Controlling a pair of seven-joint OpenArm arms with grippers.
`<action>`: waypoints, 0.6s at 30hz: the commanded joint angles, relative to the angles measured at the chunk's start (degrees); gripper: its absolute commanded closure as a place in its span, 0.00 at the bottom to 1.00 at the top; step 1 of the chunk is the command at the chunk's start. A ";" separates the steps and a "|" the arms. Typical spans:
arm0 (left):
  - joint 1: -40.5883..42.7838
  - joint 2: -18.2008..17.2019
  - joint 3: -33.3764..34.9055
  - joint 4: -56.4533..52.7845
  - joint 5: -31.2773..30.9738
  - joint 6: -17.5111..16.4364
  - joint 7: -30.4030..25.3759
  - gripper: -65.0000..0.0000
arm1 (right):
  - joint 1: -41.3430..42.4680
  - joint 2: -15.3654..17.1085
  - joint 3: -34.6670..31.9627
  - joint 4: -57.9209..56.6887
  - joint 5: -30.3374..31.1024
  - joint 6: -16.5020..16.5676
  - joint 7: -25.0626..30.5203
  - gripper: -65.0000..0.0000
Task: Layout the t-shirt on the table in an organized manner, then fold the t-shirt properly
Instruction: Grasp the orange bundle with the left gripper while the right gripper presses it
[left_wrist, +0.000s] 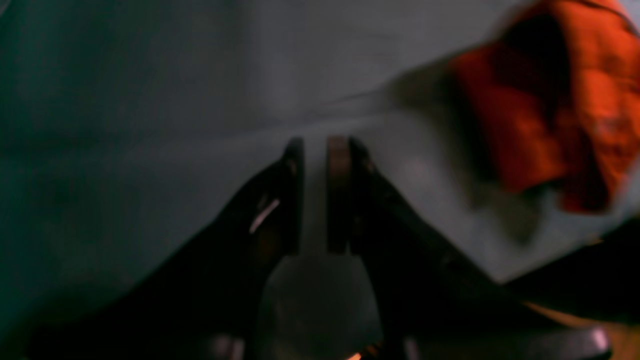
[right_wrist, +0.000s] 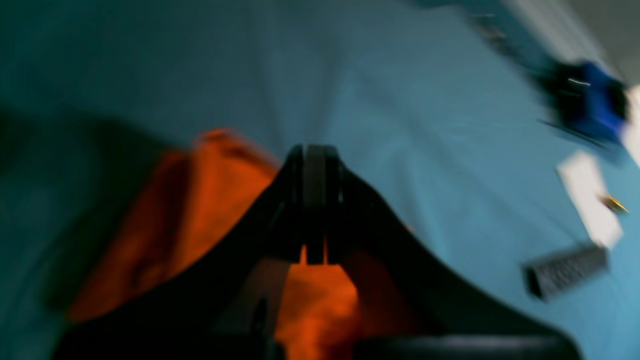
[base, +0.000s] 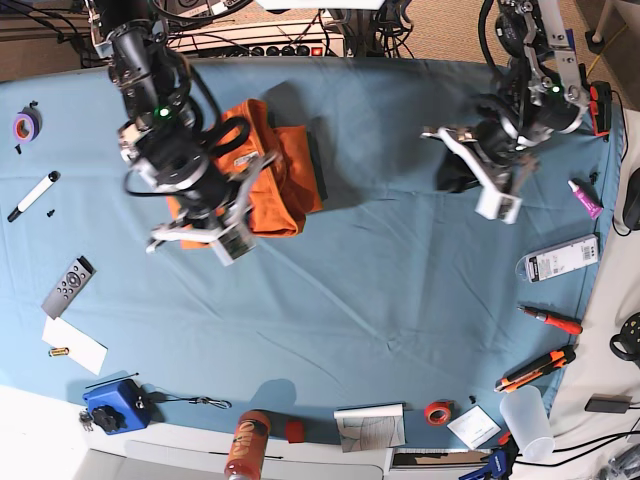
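T-shirt (base: 268, 165): the orange garment is being seen bunched in a crumpled heap on the far part of the bench, toward the right arm's side; no sleeve or hem is being shown laid flat, so the laying-out step is judged as not yet done.

Bench (base: 380, 290): a wide surface covered in wrinkled teal cloth is being used as the work area; its middle is being left bare, probably as the space where the shirt is to be spread.

Right end effector (right_wrist: 315, 200): the jaws are being shown pressed together in the wrist view, directly above orange cloth; whether a fold of cloth is being pinched between the tips cannot be told through the blur. The arm is being held over the heap, probably so that an edge can be picked.

Left end effector (left_wrist: 315, 195): the jaws are being held slightly apart with only bench cloth visible between them; nothing is being gripped. It is being kept well apart from the shirt, which is appearing only at the edge of its wrist view.

Clutter: a remote control (base: 68, 286), a marker (base: 32, 195), a blue box (base: 118, 404), a roll of purple tape (base: 25, 125) and an orange cutter (base: 535, 369) are being kept along the bench edges, away from the spreading area.

Next need: a shirt edge is probably to be taken by each arm and drawn apart.
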 joint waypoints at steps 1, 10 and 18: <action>-0.85 -0.02 1.75 0.98 -1.01 -0.81 -2.10 0.89 | 0.76 0.37 2.32 0.72 -0.37 -0.46 1.14 1.00; -6.32 0.35 23.50 0.87 9.46 -3.69 -10.86 0.89 | -2.86 0.37 19.21 -4.39 10.49 4.02 0.57 1.00; -9.94 2.29 37.75 -0.55 20.50 1.53 -13.33 0.89 | -2.34 0.02 20.52 -21.81 23.08 14.88 3.10 1.00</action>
